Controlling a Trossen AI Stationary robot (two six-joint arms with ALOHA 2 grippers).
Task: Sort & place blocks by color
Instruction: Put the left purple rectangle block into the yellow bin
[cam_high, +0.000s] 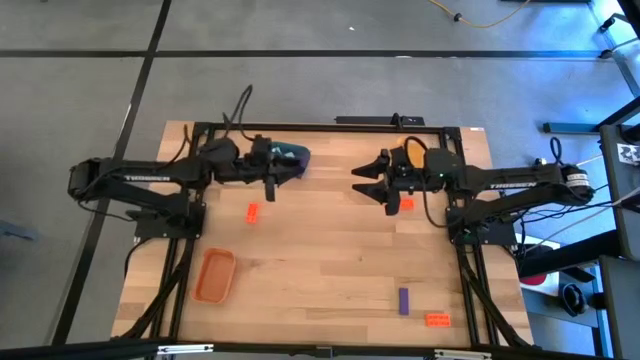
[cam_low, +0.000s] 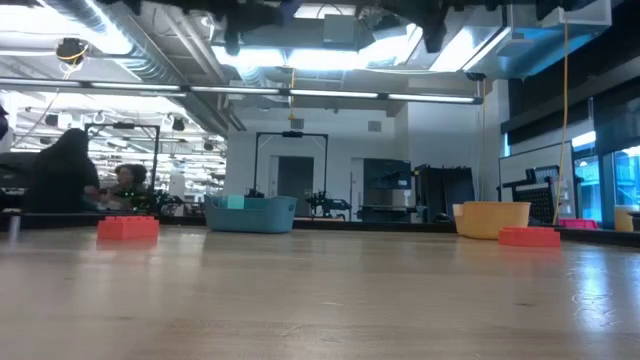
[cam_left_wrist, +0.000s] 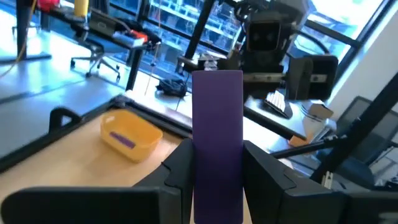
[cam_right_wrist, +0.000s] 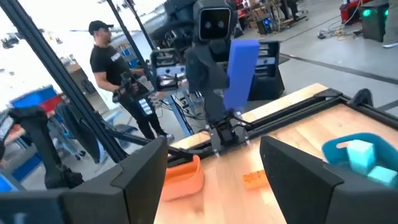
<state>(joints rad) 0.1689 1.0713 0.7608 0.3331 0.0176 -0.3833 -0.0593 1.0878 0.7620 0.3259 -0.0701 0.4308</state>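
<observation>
- Left gripper, bench 11 o'clock, clamps a purple block.
- Right gripper gapes, holding nothing.
- Blue tray holds a teal block.
- Four blocks remain loose, judging overhead.

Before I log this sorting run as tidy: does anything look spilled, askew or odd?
Nothing looks spilled or damaged. Loose blocks lie on the table: an orange one, a purple one beside another orange one. The left gripper holds a purple block upright.
</observation>
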